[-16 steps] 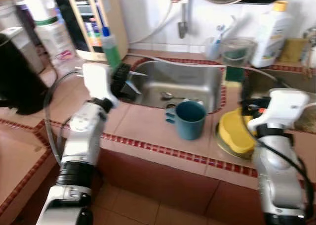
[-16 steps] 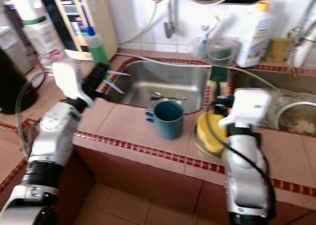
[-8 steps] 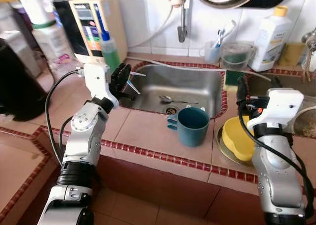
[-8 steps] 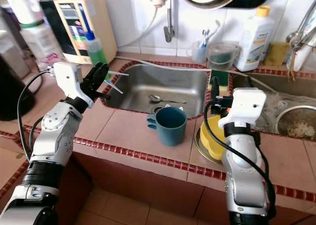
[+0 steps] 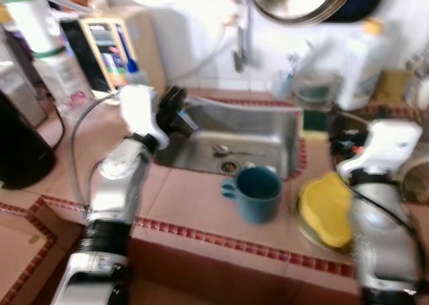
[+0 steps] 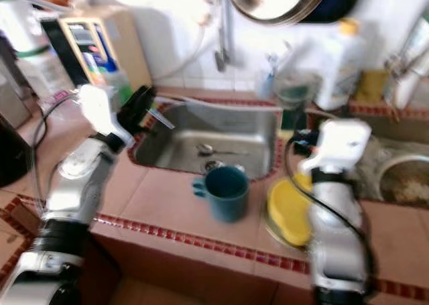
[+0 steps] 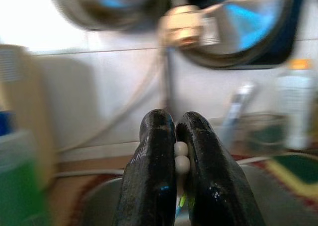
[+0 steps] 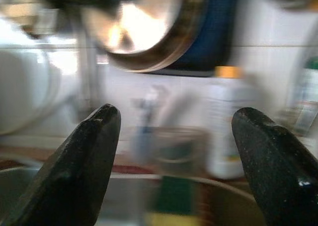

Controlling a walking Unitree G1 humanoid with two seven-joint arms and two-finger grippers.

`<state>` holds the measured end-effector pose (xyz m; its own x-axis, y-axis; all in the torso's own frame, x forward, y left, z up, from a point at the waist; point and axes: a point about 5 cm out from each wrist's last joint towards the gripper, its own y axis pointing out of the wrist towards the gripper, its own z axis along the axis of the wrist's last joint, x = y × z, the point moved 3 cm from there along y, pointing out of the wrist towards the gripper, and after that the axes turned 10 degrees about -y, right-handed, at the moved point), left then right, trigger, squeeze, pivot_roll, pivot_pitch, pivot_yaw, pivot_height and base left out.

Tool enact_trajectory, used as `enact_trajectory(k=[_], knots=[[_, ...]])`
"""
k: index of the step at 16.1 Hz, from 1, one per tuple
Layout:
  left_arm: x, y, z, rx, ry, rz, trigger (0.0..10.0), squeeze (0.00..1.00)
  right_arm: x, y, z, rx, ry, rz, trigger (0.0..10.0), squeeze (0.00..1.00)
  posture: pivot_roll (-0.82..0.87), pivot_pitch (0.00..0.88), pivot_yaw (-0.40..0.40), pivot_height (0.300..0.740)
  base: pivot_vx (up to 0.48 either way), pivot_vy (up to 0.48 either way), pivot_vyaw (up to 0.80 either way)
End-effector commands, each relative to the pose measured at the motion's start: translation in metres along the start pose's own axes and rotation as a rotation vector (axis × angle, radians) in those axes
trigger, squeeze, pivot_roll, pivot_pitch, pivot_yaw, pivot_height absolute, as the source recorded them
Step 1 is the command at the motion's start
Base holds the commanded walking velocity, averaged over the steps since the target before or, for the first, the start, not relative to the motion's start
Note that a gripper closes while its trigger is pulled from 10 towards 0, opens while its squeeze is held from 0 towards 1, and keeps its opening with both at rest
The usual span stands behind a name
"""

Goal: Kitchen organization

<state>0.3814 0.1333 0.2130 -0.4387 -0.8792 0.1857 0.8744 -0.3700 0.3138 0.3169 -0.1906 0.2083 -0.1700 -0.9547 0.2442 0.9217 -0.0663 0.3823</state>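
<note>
- Over the near-left corner of the steel sink (image 5: 248,134), the left gripper (image 5: 175,110) hangs with its jaws pressed together on a thin pale item with small white beads, seen in the left wrist view (image 7: 180,156); what it is cannot be made out, though a slim whitish stick juts from the fingers (image 6: 161,117) toward the basin.
- On the right, the right gripper (image 8: 179,151) hovers by the yellow bowl (image 5: 326,208), jaws spread wide and holding nothing.
- On the tiled tabletop (image 5: 191,198), a teal mug (image 5: 255,194) stands just in front of the sink, with the bowl just beside it; a spoon (image 5: 221,149) lies in the basin.
- Judging by this, the step in hand is carrying the held item to its place, perhaps the cup of brushes (image 5: 285,84) behind the sink.
- Next move needs a steady reach before any release; both head views are blurred.
</note>
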Motion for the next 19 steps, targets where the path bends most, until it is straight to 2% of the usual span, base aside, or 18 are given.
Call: enact_trajectory(k=[1,4,6,8,10,12,14,15,19], knots=[[0.002,0.002,0.002,0.004,-0.003,-0.002,10.0,0.0,0.004,0.001,0.001,0.004,-0.005,-0.007,10.0,0.0,-0.2,0.0,0.118,0.74,0.296,0.0,0.0],[0.002,0.003,-0.001,-0.014,-0.024,0.006,10.0,0.0,0.004,0.001,0.001,0.003,-0.004,-0.009,10.0,0.0,-0.2,0.0,0.117,0.74,0.281,0.0,0.0],[0.002,0.003,-0.01,-0.071,-0.086,0.021,10.0,0.0,0.003,0.002,0.0,-0.011,0.007,-0.003,10.0,0.0,-0.2,0.0,0.117,0.74,0.0,0.0,0.0],[0.004,0.003,-0.028,-0.205,-0.096,0.014,10.0,0.0,0.003,0.002,-0.005,-0.073,0.022,0.026,10.0,0.0,-0.2,0.0,0.117,0.74,0.0,0.0,0.0],[0.006,0.002,-0.038,-0.277,-0.058,-0.005,10.0,0.0,0.001,0.001,-0.008,-0.121,0.016,0.112,10.0,0.0,-0.21,0.002,0.119,0.74,0.0,0.0,0.0],[0.006,0.001,-0.042,-0.302,-0.044,-0.01,10.0,0.0,0.004,-0.002,-0.006,-0.112,-0.018,0.158,10.0,0.0,-0.22,0.008,0.13,0.74,0.0,0.0,0.0],[0.007,0.001,-0.046,-0.326,-0.044,-0.016,10.0,0.0,0.014,-0.005,-0.004,-0.114,-0.046,0.169,10.0,0.0,-0.24,0.018,0.142,0.74,0.0,0.0,0.0],[0.01,0.002,-0.05,-0.354,-0.044,-0.026,10.0,0.0,0.028,-0.011,-0.001,-0.133,-0.037,0.163,10.0,0.0,-0.27,0.029,0.163,0.74,0.0,0.0,0.0],[0.016,0.006,-0.057,-0.389,-0.03,-0.06,10.0,0.0,0.039,-0.026,0.009,-0.152,0.007,0.194,10.0,0.0,-0.3,0.048,0.188,0.74,0.0,0.0,0.0]])
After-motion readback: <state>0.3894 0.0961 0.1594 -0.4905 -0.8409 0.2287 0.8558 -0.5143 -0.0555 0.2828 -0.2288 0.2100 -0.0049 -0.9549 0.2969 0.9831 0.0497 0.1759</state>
